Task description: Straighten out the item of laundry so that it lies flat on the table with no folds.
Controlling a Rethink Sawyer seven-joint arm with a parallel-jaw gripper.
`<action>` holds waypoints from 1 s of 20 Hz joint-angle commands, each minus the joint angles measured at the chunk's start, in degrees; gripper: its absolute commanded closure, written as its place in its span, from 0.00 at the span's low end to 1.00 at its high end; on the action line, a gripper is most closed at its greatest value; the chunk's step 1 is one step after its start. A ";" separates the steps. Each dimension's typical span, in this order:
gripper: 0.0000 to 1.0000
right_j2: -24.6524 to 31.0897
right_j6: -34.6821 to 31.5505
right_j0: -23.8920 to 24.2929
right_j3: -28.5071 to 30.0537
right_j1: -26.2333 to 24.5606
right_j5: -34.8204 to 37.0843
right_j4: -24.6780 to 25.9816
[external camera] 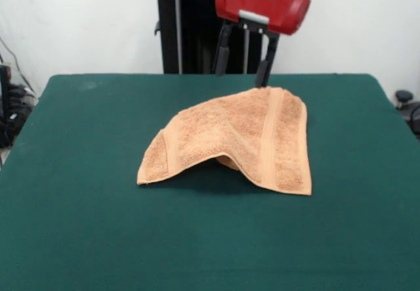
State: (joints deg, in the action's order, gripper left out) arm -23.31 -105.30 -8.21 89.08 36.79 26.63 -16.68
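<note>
1. White wall [85, 22] fills the background, plain from edge to edge behind the robot.
2. Green table [72, 238] takes up most of the front view, its felt-like cover dark and bare around the laundry.
3. Black pedestal [190, 28] stands at the table's far side, upright, with pale vertical rods on its front.
4. Red arm housing [259, 3] hangs in from the top edge, in front of the pedestal and above the table's far edge.
5. Orange-tan towel [243, 140] lies near the middle of the table, slightly toward the far side. It is not flat: it is folded over itself, its near edge arches up in the middle with a shadowed hollow beneath, one corner reaches left and another reaches down at the right. A flat woven band runs along its right-hand side.
6. Gripper [244, 60] hangs below the red housing, its two dark fingers [264, 67] spread well apart with nothing between them. The right-hand finger's tip is at the towel's far edge in the image; contact cannot be told.
7. Dark cables and gear [12, 110] sit beyond the table's left side, and a small dark object [405, 100] beyond its right.
</note>
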 commanded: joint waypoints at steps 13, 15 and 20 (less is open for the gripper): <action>0.00 6.50 -13.80 -1.33 -1.27 -13.84 -11.39 -4.25; 0.00 7.43 -13.35 -1.01 -1.11 -13.91 -11.47 -4.38; 0.00 12.99 -12.62 0.76 0.86 -12.66 -11.23 -5.73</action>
State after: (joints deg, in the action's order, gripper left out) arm -21.45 -105.30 -7.80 86.57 24.88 15.97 -18.89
